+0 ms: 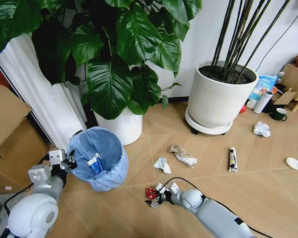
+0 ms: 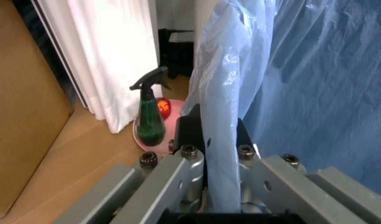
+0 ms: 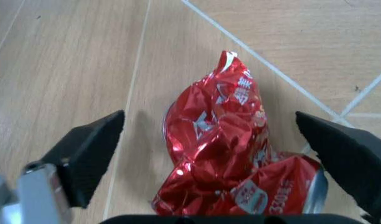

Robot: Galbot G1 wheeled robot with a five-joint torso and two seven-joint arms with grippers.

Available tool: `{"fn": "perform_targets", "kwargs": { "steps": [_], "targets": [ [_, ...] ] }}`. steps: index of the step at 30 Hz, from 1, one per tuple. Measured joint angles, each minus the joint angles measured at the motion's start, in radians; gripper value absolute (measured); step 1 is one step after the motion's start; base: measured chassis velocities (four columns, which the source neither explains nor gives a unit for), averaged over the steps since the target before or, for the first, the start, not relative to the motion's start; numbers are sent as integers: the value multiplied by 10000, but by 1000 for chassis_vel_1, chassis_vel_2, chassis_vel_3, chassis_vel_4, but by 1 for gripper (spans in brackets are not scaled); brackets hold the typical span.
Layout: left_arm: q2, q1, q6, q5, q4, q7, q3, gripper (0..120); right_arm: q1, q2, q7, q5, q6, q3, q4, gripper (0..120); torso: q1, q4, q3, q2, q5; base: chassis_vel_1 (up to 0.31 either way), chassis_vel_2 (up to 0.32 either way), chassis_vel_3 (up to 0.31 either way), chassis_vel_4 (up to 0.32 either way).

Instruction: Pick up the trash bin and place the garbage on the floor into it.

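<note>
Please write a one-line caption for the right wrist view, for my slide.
Right tool open around the crushed red can lying on the wooden floor.

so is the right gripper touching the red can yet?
Apart. In the right wrist view the right gripper is open, floor visible between each pad and the crushed red can between them.

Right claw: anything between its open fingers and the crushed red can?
Nothing. In the right wrist view the right claw is open, its black fingers straddling the crushed red can on the wooden floor, with bare planks in both gaps.
</note>
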Motion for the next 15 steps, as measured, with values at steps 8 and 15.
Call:
{"fn": "perform_targets", "kwargs": {
  "steps": [8, 15],
  "targets": [
    [11, -24, 1, -20, 1, 13, -6, 0, 50, 44, -257, -121, -76, 0, -138, 72, 0, 0, 0, 0, 2, 0, 0, 0, 0],
    [30, -58, -26, -74, 8, 41, 2, 0, 44, 21, -720, -305, -137, 175, -187, 48, -1, 0, -2, 2, 0, 0, 0, 0, 0]
  ]
}}
